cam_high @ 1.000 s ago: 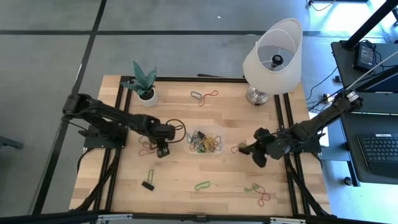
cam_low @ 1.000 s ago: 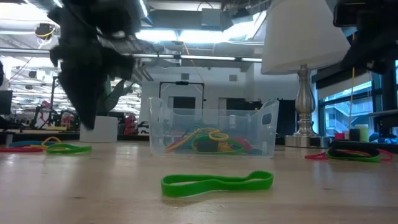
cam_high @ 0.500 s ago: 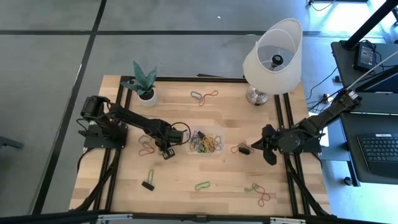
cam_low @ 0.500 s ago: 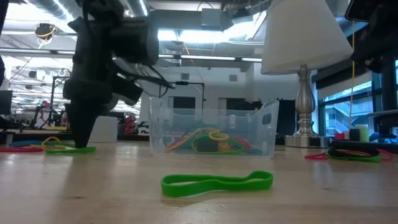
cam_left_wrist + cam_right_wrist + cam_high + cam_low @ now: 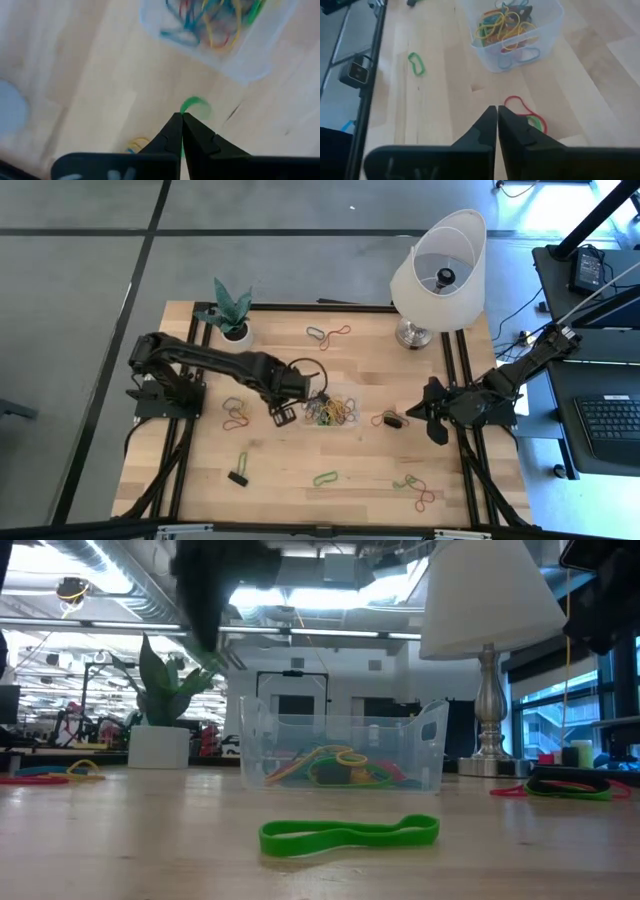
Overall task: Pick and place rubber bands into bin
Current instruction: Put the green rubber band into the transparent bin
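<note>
The bin is a clear tray at the table's middle holding several coloured rubber bands. My left gripper hangs above the table just left of the bin, shut on a green rubber band. In the low view its dark fingers point down, well above the tabletop. My right gripper is right of the bin, shut with nothing in it. Just beyond its tips a red band and a green band lie flat on the wood. My left gripper pinches the green rubber band between the free ends of its two fingers. A small curl of the band sticks out past the fingertips. The fingers point down from above, and the band is lifted clear of the table.
Loose bands lie left of the bin, near the front edge and at the back. A black clip lies front left. A potted plant and a table lamp stand at the back.
My left gripper went down onto the band cluster left of the bin, shut on a green band, then rose and moved right toward the bin with it. My right gripper drew back slightly toward the table's right edge.
</note>
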